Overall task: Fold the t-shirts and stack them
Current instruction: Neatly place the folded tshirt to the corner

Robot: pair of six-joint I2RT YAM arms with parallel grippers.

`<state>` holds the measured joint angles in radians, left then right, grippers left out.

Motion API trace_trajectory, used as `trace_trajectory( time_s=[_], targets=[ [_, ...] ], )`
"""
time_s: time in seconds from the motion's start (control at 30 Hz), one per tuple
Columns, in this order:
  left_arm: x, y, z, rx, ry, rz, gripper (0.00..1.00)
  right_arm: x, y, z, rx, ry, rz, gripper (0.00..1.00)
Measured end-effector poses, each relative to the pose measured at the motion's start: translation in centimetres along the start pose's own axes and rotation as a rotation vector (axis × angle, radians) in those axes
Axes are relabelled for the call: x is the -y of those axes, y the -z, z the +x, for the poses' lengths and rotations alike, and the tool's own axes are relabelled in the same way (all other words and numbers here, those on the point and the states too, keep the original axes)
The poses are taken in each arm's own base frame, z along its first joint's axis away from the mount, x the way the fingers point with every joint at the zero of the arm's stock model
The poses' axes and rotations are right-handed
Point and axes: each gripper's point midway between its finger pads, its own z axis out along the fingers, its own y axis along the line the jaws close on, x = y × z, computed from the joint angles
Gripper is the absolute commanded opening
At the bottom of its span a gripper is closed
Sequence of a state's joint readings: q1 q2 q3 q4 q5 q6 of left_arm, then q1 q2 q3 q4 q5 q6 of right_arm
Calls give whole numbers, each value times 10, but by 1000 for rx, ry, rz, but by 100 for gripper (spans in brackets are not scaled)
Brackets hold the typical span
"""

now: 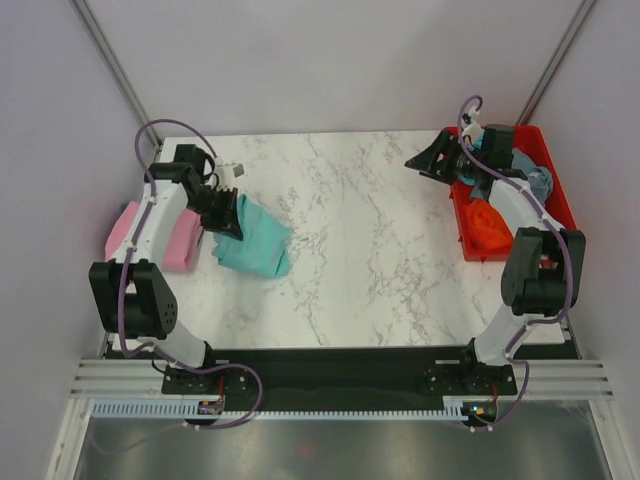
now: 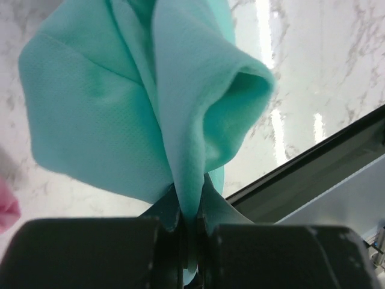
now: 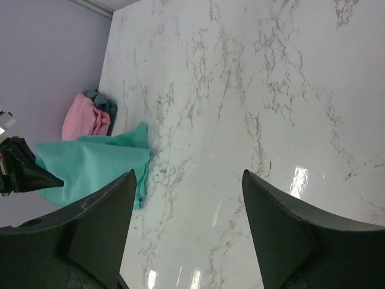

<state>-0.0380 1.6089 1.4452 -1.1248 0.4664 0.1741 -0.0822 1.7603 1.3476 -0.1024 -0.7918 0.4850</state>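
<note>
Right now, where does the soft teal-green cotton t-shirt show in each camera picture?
Top external: soft teal-green cotton t-shirt left of centre.
Left wrist: it fills the upper middle, pinched by the left fingers.
Right wrist: lower left.
Shared landmark: the pink cotton t-shirt beside it, in all three.

surface: marble table, white, grey-veined | left edge: pink shirt, folded; teal shirt just beside it toward centre, lower part resting on table | right edge, upper half: red tray, flat on table
</note>
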Motion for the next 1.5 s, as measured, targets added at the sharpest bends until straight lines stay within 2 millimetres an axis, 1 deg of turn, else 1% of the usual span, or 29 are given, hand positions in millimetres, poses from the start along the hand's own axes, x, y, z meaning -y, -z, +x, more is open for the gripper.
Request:
trace_trajectory(
  time_s=[0.07, 0.2, 0.27, 0.33, 0.43, 0.57, 0.63, 0.73, 0.9, 1.07, 1.17, 1.37, 1.5],
  targets=[
    [-13, 10, 9, -14, 20, -38, 2, 1, 0, 6, -14, -11, -6, 80],
    [-49, 25, 24, -47, 63, -147, 2, 2, 1, 19, -31, -59, -13, 80],
    [-59, 28, 28, -64, 61, -192, 2, 0, 2, 21, -22, -82, -19, 79],
    [-65, 30, 31, -81, 53, -232, 2, -4, 3, 19, -7, -97, -28, 80],
    [-74, 35, 32, -95, 40, -296, 2, -11, 5, 11, 23, -106, -40, 80],
    [-87, 50, 25, -79, 23, -392, 2, -25, 12, -1, 68, -87, -64, 80],
    [-92, 58, 20, -57, 22, -427, 2, -31, 15, -7, 87, -67, -76, 80],
    [-98, 77, 12, -14, 19, -488, 2, -36, 17, -11, 102, -58, -85, 80],
    [-104, 109, 0, 51, 2, -575, 2, -38, 17, -13, 111, -61, -90, 80],
    [-114, 131, -7, 79, -1, -642, 2, -39, 17, -15, 116, -66, -94, 80],
    [-118, 137, -6, 76, -4, -673, 2, -39, 17, -15, 118, -70, -96, 80],
    [-125, 143, -2, 51, -16, -712, 2, -39, 17, -15, 119, -83, -99, 80],
    [-135, 148, 4, 27, -19, -759, 2, -38, 16, -14, 125, -101, -105, 80]
  ],
)
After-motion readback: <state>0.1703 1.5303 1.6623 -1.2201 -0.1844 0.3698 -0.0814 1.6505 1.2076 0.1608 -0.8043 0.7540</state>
